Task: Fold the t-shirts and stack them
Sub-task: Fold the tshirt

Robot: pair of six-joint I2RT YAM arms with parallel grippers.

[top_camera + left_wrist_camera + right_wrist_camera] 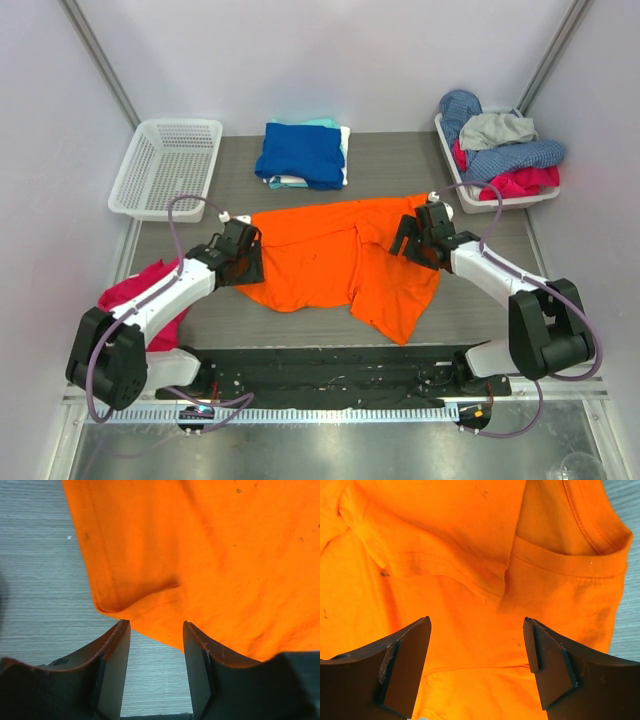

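The bright orange cotton t-shirt (pixel 330 260) lies spread across the middle of the grey wood-grain table (pixel 400 165), rumpled. One part is folded over itself, and a lower corner trails toward the black rail at the arms' bases. Its far edge runs roughly straight from one claw to the other. A strip of bare table shows between that edge and the folded stack behind it. That stack has a royal blue folded t-shirt (pixel 300 152) on top, with pale teal and white cloth peeking out underneath.

The white plastic lattice basket (pixel 165 165) sits at the far left, well apart from the orange shirt. At the far right a white tray (pixel 500 203) holds a loose heap of blue, grey and pink clothes (pixel 500 145). A crumpled pink cloth (pixel 140 290) hangs at the table's left edge under the left arm. Bare table also shows on both sides of the shirt's trailing corner.

The left claw (pixel 155 625) sits at the shirt's left edge with its jaws partly apart. The hemmed corner lies right at the tips and table shows through the gap, so nothing is pinched. The right claw (pixel 477 622) hovers over the collar end with its jaws spread wide. There is orange cloth beneath and between the fingers, and it grips nothing.
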